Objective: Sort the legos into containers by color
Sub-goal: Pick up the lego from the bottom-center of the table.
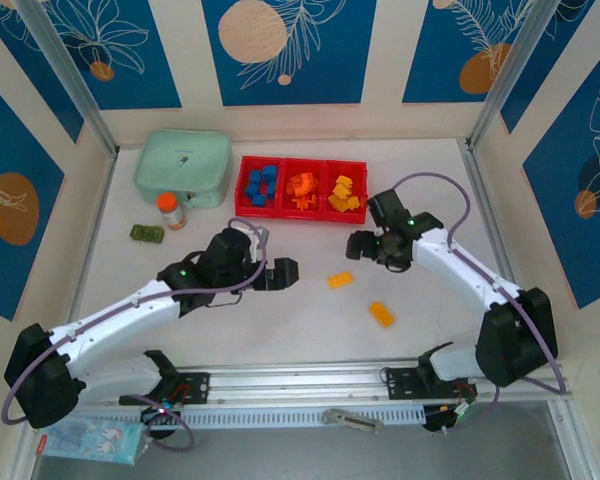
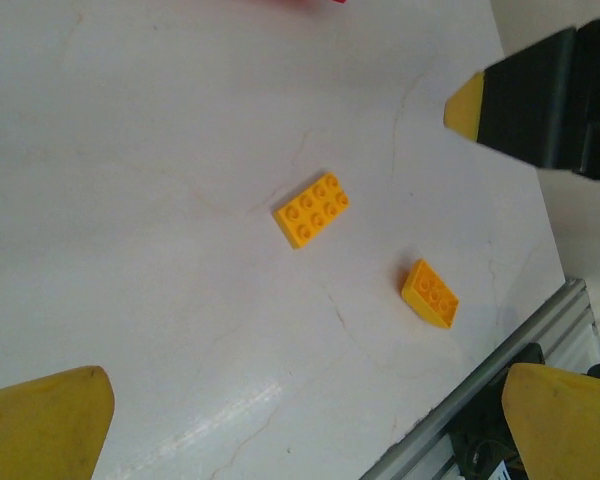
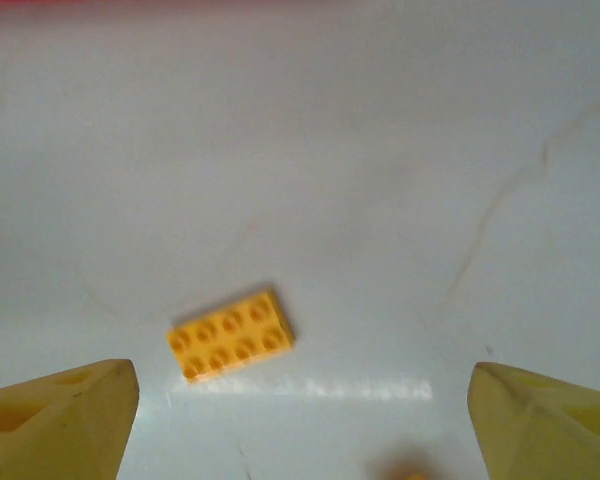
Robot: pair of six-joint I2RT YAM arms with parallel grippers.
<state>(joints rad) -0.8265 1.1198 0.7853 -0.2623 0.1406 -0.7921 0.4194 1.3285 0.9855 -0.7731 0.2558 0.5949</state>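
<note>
Between front rail (image 1: pixel 310 378) and red tray (image 1: pixel 302 213), two legos (image 1: pixel 340 280) (image 1: pixel 382 315) lie apart.

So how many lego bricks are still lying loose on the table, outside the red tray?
2. One yellow-orange plastic brick lies studs-up mid-table. A second brick of that colour lies nearer the metal front rail. The left arm or right arm could hide more.

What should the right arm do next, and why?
Probably lower the right gripper onto the nearer yellow brick and close. Its jaws are open and empty, and the brick lies unsorted just ahead of them, slightly left of centre.
</note>
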